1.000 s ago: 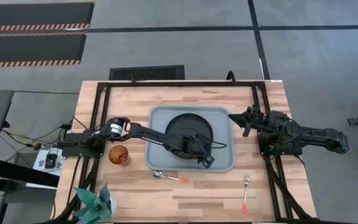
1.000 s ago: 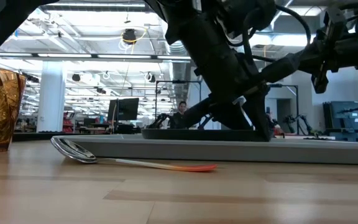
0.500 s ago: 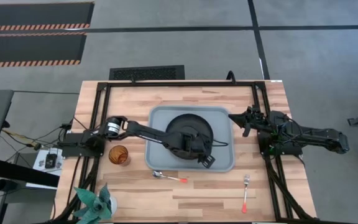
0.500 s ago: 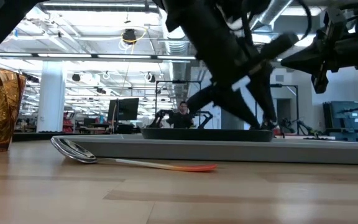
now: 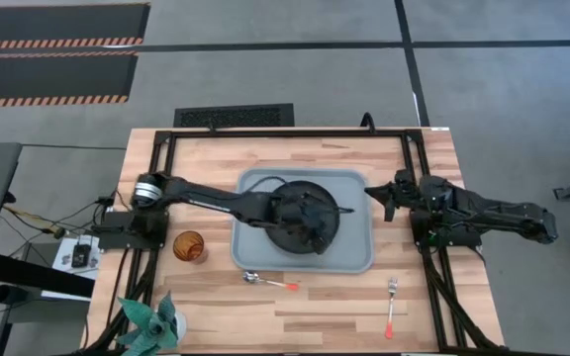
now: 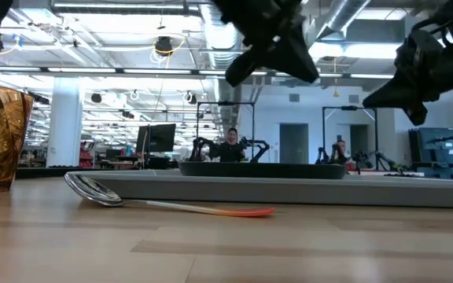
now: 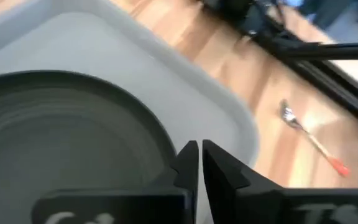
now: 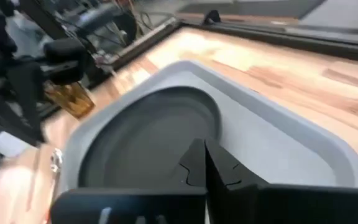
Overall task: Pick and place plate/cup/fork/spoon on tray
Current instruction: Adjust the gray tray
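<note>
The black plate (image 5: 287,239) lies in the grey-blue tray (image 5: 356,252) at mid-table, and both show in the low view too, the plate (image 6: 262,168) and the tray (image 6: 289,189). My left gripper (image 7: 199,155) is shut and empty, raised above the plate (image 7: 61,137). My right gripper (image 8: 202,163) is shut and empty, hovering at the tray's right edge (image 5: 384,194). The amber cup (image 5: 189,246) stands left of the tray. The spoon (image 5: 270,282) lies near the tray's near edge. The fork (image 5: 391,307) lies at the near right.
A green paper plant (image 5: 151,321) sits at the near-left corner. Black frame rails (image 5: 161,198) run along the table's left, right and far sides. Bare wood lies between the spoon and the fork. A person (image 6: 230,143) sits far off in the room.
My left gripper has come up off the plate's near-right rim, high over the plate. Its arm has swung toward the far edge. The plate stays flat in the tray.
</note>
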